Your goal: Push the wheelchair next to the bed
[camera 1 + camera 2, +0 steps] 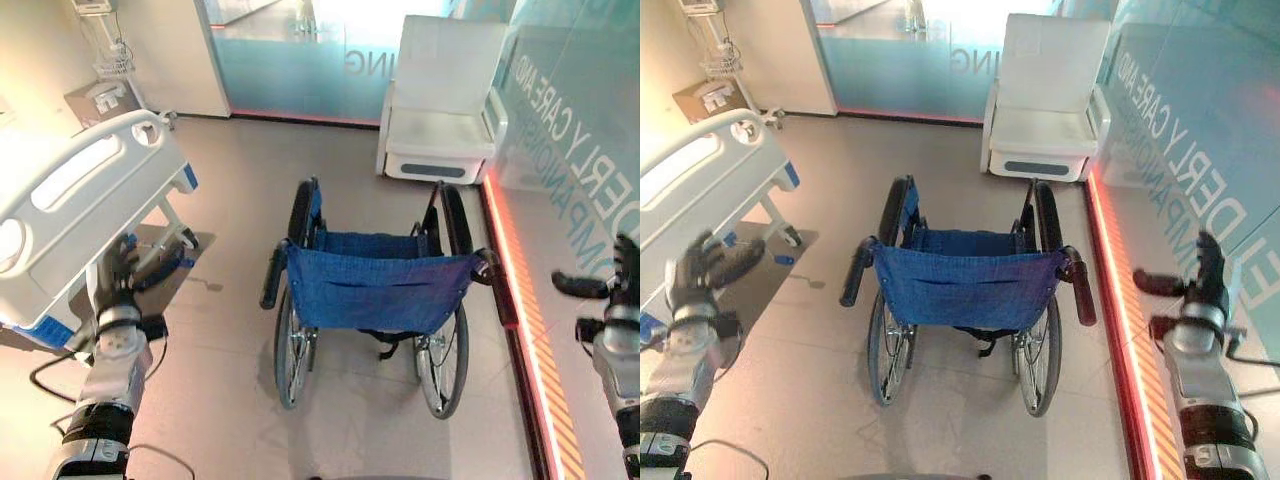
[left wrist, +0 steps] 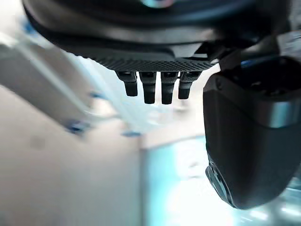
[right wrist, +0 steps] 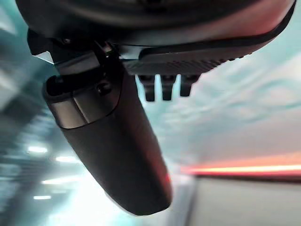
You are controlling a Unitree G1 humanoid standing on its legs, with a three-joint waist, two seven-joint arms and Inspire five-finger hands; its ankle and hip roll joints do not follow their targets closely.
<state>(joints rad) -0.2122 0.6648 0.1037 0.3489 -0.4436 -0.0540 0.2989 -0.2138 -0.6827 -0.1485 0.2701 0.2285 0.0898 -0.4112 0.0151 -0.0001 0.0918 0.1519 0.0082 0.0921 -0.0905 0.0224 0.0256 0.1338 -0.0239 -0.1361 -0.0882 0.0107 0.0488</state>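
A wheelchair [image 1: 375, 290] with a blue fabric back and seat stands in the middle of the floor, its back toward me and its two dark push handles [image 1: 272, 280] sticking out at either side. The white hospital bed [image 1: 70, 200] with blue corner bumpers lies at the left. My left hand [image 1: 118, 275] is raised at the left, well apart from the left handle, fingers straight [image 2: 155, 87]. My right hand [image 1: 1200, 285] is up at the right, clear of the right handle [image 1: 1080, 290], fingers straight and thumb out [image 3: 113, 141]. Neither hand holds anything.
A white armchair [image 1: 440, 110] stands behind the wheelchair against a frosted glass wall. A glass partition with a glowing red floor strip [image 1: 520, 300] runs along the right side. A cart with equipment [image 1: 105, 85] stands at the back left. Bare floor lies between wheelchair and bed.
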